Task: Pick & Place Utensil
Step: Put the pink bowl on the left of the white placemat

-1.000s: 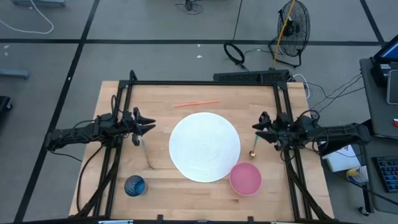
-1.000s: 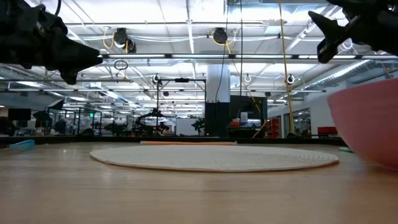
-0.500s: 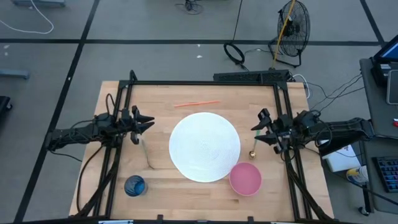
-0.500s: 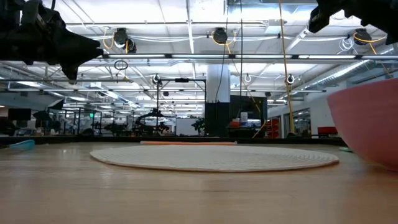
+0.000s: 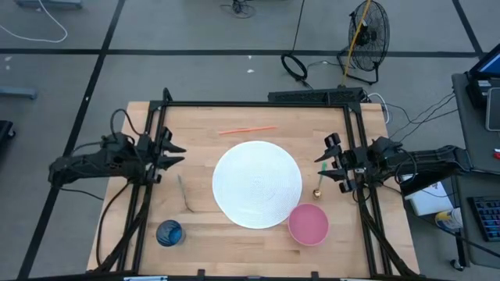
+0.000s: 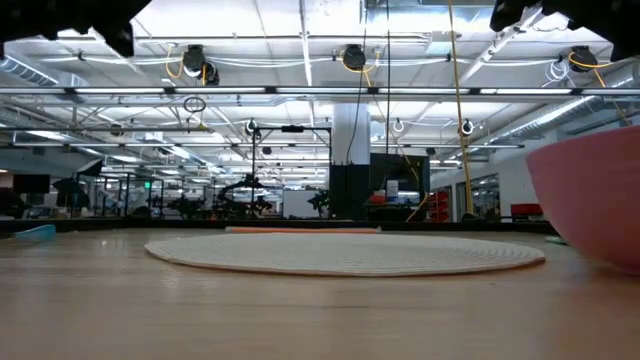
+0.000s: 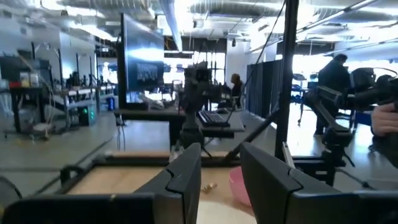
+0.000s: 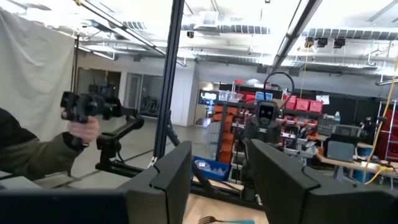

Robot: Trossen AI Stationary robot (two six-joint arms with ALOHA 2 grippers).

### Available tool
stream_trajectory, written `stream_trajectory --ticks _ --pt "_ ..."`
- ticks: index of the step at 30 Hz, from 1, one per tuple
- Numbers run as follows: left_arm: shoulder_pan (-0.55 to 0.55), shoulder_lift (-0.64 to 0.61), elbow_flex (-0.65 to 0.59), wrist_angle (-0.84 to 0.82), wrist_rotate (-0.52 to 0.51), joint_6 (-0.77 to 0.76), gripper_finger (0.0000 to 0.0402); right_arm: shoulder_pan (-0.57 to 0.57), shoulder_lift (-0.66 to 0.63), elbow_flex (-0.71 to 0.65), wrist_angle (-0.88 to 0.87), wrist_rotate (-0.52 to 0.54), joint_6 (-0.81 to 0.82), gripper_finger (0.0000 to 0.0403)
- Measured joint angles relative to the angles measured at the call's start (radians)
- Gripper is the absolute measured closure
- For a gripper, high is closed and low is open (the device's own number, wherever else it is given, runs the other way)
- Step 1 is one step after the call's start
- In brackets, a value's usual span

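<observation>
High view: both empty, parted claws, left claw [image 5: 173,149] and right claw [image 5: 328,160], should descend squarely over the fork [image 5: 184,195] and the gold spoon respectively.

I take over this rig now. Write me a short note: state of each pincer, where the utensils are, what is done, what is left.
Left pincer: open, empty, raised at the table's left.
Right pincer: open, empty, raised at the right.
Fork lies on the wood left of the white placemat. Gold spoon lies at its right edge, above the pink bowl. Blue cup front left, orange straw behind.
Done: nothing placed. Left: pick a utensil and place it.
</observation>
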Motion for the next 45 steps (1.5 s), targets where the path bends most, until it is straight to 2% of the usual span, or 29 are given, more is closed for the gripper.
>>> stream_trajectory --ticks 5,10,13,15,21,30,38,45 --pt "-0.001 0.107 0.007 0.144 0.059 0.012 0.0284 0.000 0.008 0.000 0.027 -0.001 -0.003 0.0248" --pt "-0.002 0.199 0.008 0.138 0.130 0.012 0.0284 0.000 0.024 0.000 0.044 -0.001 0.074 0.0248" --pt "-0.002 0.257 0.008 0.141 0.128 -0.002 0.0284 0.000 0.035 0.008 -0.056 0.013 0.119 0.0248" --pt "-0.001 0.288 0.013 0.140 0.120 0.000 0.0284 -0.001 0.052 0.040 -0.179 0.062 0.138 0.0248" --pt "-0.001 0.342 0.061 0.143 0.120 0.021 0.0284 0.006 0.164 0.224 -0.574 0.195 0.166 0.0248" --pt "-0.001 0.354 0.088 0.099 0.119 0.024 0.0284 0.098 0.341 0.437 -1.008 0.361 0.299 0.0248" --pt "-0.001 0.354 0.088 0.082 0.119 0.039 0.0284 0.225 0.489 0.459 -1.060 0.371 0.517 0.0248" --pt "-0.001 0.354 0.088 0.082 0.095 0.062 0.0284 0.321 0.542 0.459 -1.143 0.398 0.712 0.0248"
